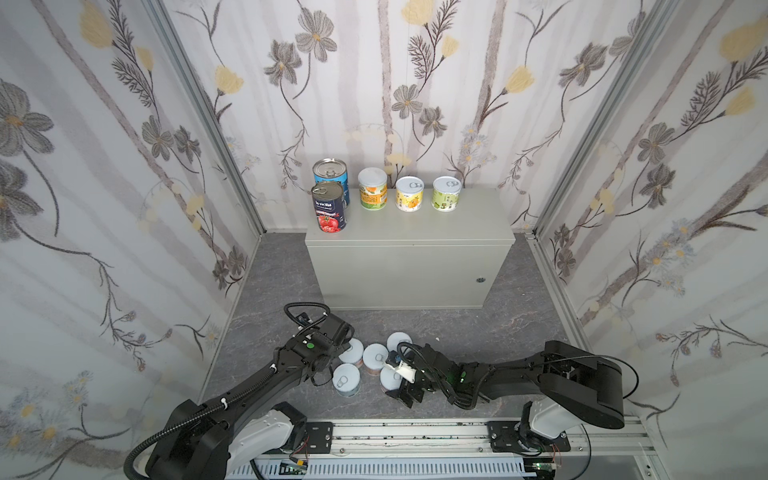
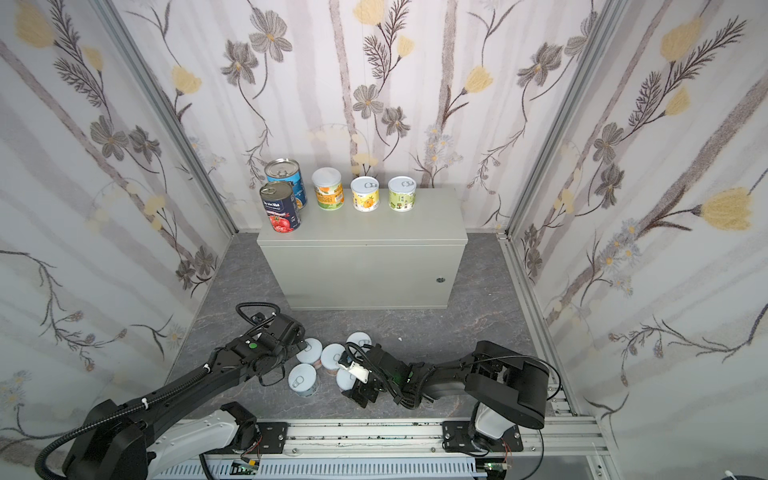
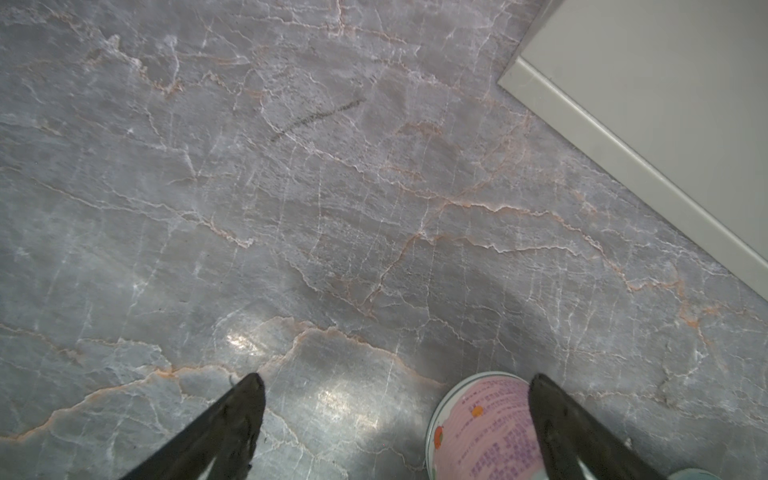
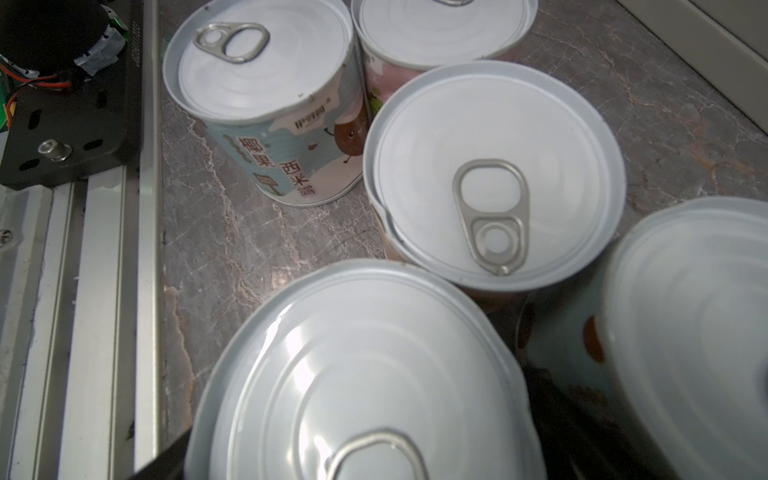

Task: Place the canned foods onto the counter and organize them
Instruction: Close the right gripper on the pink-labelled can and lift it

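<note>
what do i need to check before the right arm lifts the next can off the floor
1. Right gripper lined up: ok, the near can sits between its fingers.
2. Grip closed firmly: cannot tell.
3. Neighbours clear: not ok, the middle can crowds right up to it.
4. Left gripper free: ok, open and empty, though a pink can sits just inside one finger.
5. Room on the counter: ok, its front right part is bare.
</note>
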You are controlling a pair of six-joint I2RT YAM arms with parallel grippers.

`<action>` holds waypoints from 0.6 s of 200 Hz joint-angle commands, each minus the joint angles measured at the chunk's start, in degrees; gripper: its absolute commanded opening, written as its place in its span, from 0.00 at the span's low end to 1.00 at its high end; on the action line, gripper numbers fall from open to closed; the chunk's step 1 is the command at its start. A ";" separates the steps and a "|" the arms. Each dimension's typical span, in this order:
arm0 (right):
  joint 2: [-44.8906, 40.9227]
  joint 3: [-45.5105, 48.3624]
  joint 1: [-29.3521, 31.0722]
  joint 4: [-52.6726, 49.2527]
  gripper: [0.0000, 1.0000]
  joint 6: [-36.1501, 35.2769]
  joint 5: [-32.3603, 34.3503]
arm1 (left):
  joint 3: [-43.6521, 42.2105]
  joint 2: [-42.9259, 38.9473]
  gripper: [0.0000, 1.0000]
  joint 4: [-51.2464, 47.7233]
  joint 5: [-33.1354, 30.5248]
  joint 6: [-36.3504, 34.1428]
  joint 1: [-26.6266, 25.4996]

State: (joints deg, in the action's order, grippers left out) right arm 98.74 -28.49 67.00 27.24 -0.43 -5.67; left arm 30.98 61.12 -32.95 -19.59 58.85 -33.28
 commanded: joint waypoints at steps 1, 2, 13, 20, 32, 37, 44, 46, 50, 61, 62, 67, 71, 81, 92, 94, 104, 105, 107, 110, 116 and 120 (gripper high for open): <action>0.83 -0.09 -0.04 4.69 0.90 0.43 -0.21 | 0.43 0.22 1.00 0.66 1.83 -2.27 0.00; 0.92 -0.08 -0.08 4.72 0.89 0.43 -0.26 | 0.50 0.22 1.00 0.72 1.93 -2.53 0.03; 1.03 -0.17 -0.01 4.79 0.86 0.53 -0.26 | 1.43 0.48 1.00 0.36 3.13 -4.71 0.02; 0.78 0.15 -0.03 5.00 0.83 0.59 0.12 | 2.35 0.68 1.00 -0.38 3.56 -6.06 -0.07; -0.22 0.92 -0.03 5.57 0.78 0.80 1.16 | 3.81 0.75 1.00 -1.95 3.50 -8.34 -0.12; -0.70 1.33 -0.03 5.75 0.77 0.94 1.80 | 4.34 0.75 1.00 -2.82 3.15 -8.99 -0.14; -1.39 1.79 0.01 6.02 0.74 1.29 2.70 | 5.07 0.45 1.00 -3.68 2.68 -10.07 -0.22; -1.56 1.86 -0.08 6.08 0.73 1.41 2.86 | 5.23 0.37 1.00 -3.94 2.60 -10.33 -0.15; -2.03 2.02 -0.12 5.99 0.72 1.63 3.25 | 5.54 0.15 1.00 -4.23 2.46 -10.99 -0.13; -2.93 2.35 -0.13 5.50 0.68 1.81 3.75 | 6.60 -0.57 1.00 -4.89 2.51 -12.81 -0.25; -2.98 2.37 -0.12 5.43 0.68 1.82 3.79 | 6.66 -0.61 1.00 -4.91 2.57 -12.98 -0.27; -3.46 2.44 -0.12 5.08 0.67 1.92 3.94 | 7.17 -1.05 1.00 -4.93 2.71 -13.76 -0.29; -3.78 2.53 -0.17 4.88 0.66 2.10 4.00 | 7.45 -1.44 1.00 -4.89 2.88 -14.40 -0.33; -4.86 2.87 -0.20 4.33 0.64 2.43 4.32 | 8.09 -2.38 1.00 -4.69 3.21 -15.92 -0.63; -6.33 3.33 -0.12 3.79 0.63 2.82 4.89 | 8.62 -3.49 1.00 -4.18 3.67 -17.50 -1.00; -6.58 3.44 -0.16 3.65 0.63 2.87 5.06 | 8.69 -3.71 1.00 -4.15 3.75 -17.77 -1.07; -8.66 3.82 -0.12 2.65 0.63 3.15 5.78 | 8.97 -4.77 1.00 -3.43 4.17 -19.09 -1.47; -8.87 3.90 -0.12 2.56 0.63 3.19 5.86 | 9.03 -4.91 1.00 -3.35 4.19 -19.24 -1.50; -9.30 3.99 -0.16 2.40 0.63 3.16 6.03 | 9.08 -5.17 1.00 -3.22 4.36 -19.53 -1.56; -9.85 4.09 -0.17 2.05 0.62 3.27 6.30 | 9.09 -5.36 1.00 -2.84 4.52 -19.94 -1.73; -10.93 4.35 -0.12 1.41 0.62 3.28 6.94 | 9.09 -6.23 1.00 -2.17 4.77 -20.68 -2.02; -11.77 4.46 -0.16 0.92 0.62 3.32 7.26 | 8.99 -6.67 1.00 -1.71 4.97 -21.05 -2.17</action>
State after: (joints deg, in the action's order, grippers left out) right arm 90.45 -24.38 66.85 27.05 1.78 -1.43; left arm 39.46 56.42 -36.27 -15.29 42.39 -34.72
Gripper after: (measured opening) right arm 0.739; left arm 0.997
